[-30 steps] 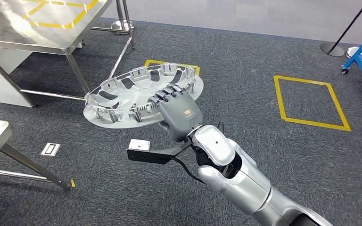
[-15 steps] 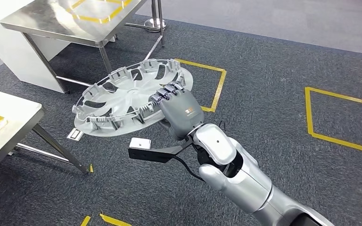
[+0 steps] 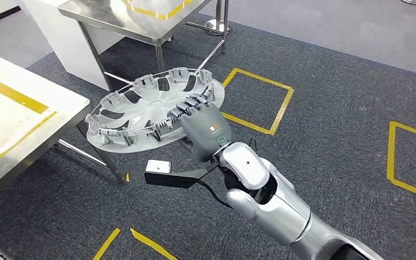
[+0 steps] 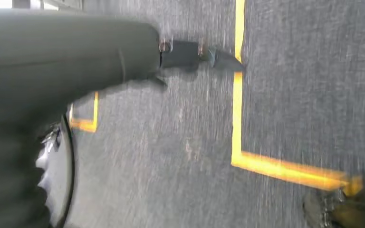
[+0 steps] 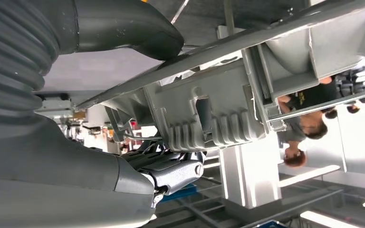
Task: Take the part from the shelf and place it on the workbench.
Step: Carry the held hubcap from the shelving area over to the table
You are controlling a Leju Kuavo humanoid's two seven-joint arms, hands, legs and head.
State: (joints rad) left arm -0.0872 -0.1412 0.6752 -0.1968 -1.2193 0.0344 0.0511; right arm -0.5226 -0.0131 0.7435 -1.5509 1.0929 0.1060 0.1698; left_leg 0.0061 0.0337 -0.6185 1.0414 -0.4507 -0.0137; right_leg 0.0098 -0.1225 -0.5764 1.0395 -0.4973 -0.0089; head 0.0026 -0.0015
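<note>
Dark grey carpet (image 3: 325, 108) marked with yellow tape squares (image 3: 257, 100) fills the head view. Against the frames taken half a second and one second ago, the whole scene has slid to the right, which is camera motion: the steel table with yellow tape lines (image 3: 16, 116) at the left now occupies more of the frame, and a second steel workbench (image 3: 135, 13) sits at the top. The round silver plastic wheel cover (image 3: 141, 111), rim and spokes facing up, keeps its place relative to the arm, held in the air above the carpet, its left edge just beside the near table's corner. The right hand (image 3: 203, 127) grips the cover's near-right rim, dark fingers (image 3: 187, 107) curled over the edge, grey back of hand upward. The silver right forearm (image 3: 271, 200) rises from the lower right, with the black wrist-camera bracket (image 3: 170, 176) projecting to its left.

Left wrist view: blurred carpet and a yellow tape line (image 4: 240, 109) lie beyond the grey cover of the left hand (image 4: 76, 52), with one dark fingertip (image 4: 209, 54) extended. This hand is spread open.

Right wrist view: the thick grey thumb (image 5: 138, 26) presses one face of the cover's ribbed rim (image 5: 209, 118) and the dark fingers (image 5: 171, 168) clamp the other. A person (image 5: 309, 123) stands in the background.
</note>
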